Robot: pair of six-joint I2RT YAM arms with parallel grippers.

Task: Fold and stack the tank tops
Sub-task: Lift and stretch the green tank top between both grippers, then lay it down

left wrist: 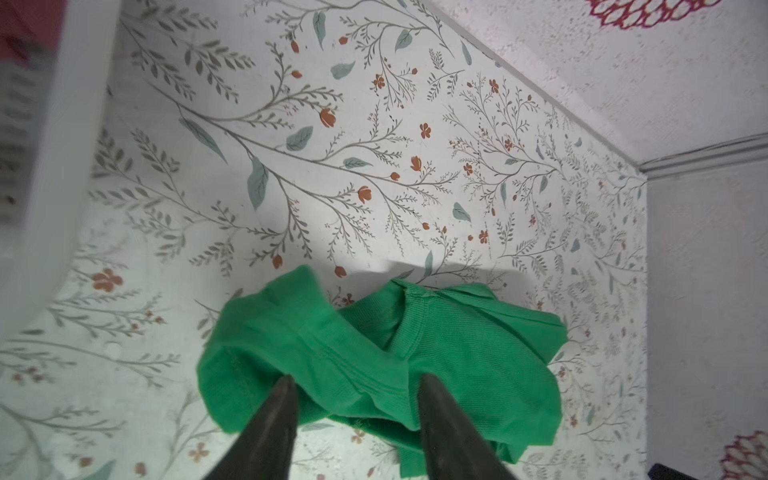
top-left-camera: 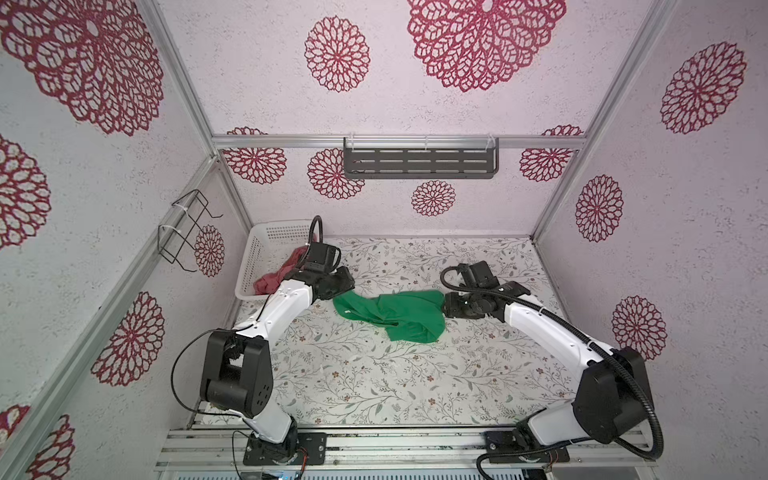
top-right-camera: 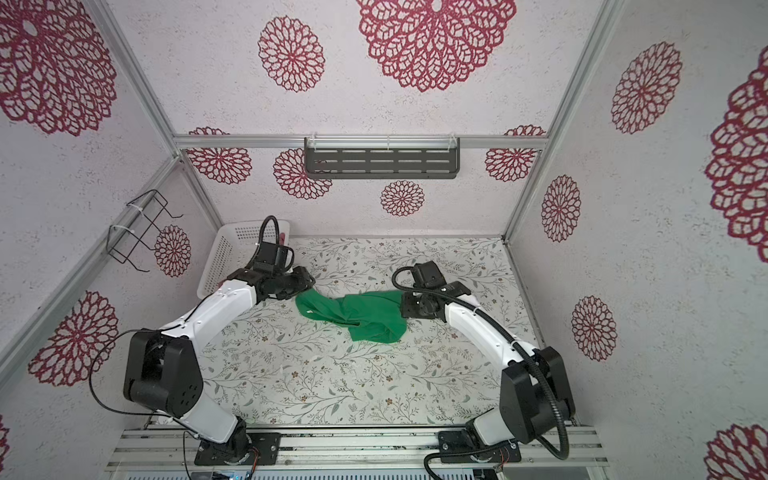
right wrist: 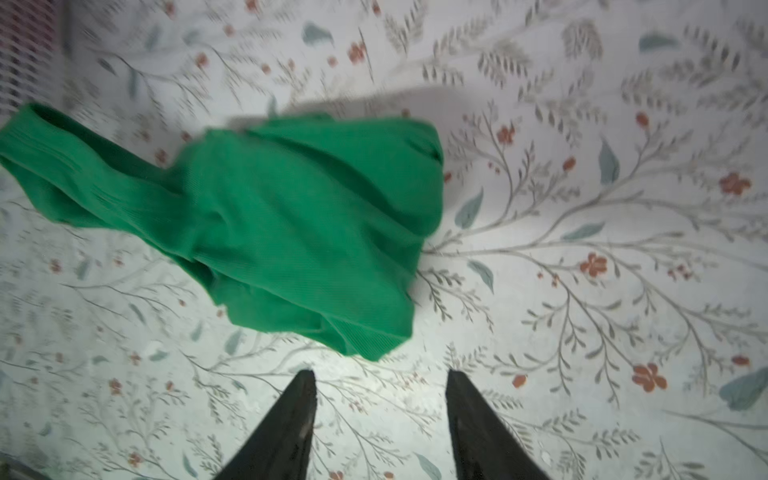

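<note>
In both top views the green top [top-left-camera: 390, 313] lies crumpled mid-table, the pink top [top-left-camera: 270, 282] in the basket [top-left-camera: 253, 249]; the left wrist view shows the left gripper [left wrist: 353, 380] with jaws apart over green cloth, the right wrist view the right gripper [right wrist: 380, 374] likewise apart, clear of it; flattening, seemingly the step in hand, calls for fresh edge grasps.

The green top [left wrist: 457, 353] is a fine-ribbed matt knit; the pink top [top-left-camera: 270, 284] is soft matt cloth in a white perforated plastic basket [top-left-camera: 254, 249]. The table [top-left-camera: 374, 374] wears a smooth, matt floral print, the walls [top-left-camera: 257, 83] a rough plaster-like texture. The frame rails [top-left-camera: 291, 141] are brushed metal, the shelf [top-left-camera: 419, 164] dark matt metal, the arm shells [top-left-camera: 286, 307] smooth white plastic.
</note>
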